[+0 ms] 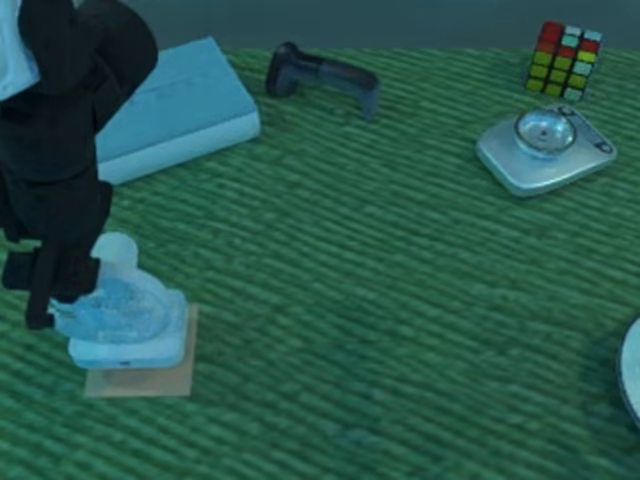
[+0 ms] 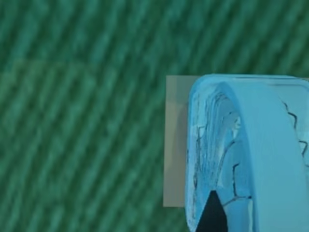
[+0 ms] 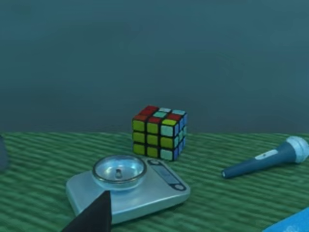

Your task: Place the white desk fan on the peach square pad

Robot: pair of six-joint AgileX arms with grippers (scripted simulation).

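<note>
The white desk fan [image 1: 125, 315] stands upright with its base on the peach square pad [image 1: 150, 378], towards the pad's back-left part, near the table's front left. A strip of pad shows at the front and right of the base. My left gripper [image 1: 62, 298] comes down from the upper left and is shut on the fan's round grille head. In the left wrist view one black fingertip [image 2: 212, 215] lies against the grille of the fan [image 2: 251, 145], with the pad [image 2: 175, 145] under it. My right arm stays parked off the right side; one fingertip [image 3: 96, 215] shows, with the kitchen scale beyond it.
A thick blue-topped white block [image 1: 175, 110] lies just behind the left arm. A black handheld device [image 1: 322, 75] lies at the back middle. A silver kitchen scale [image 1: 545, 150] and a colour cube [image 1: 565, 60] sit at the back right. A blue microphone [image 3: 268, 159] lies to the right of them.
</note>
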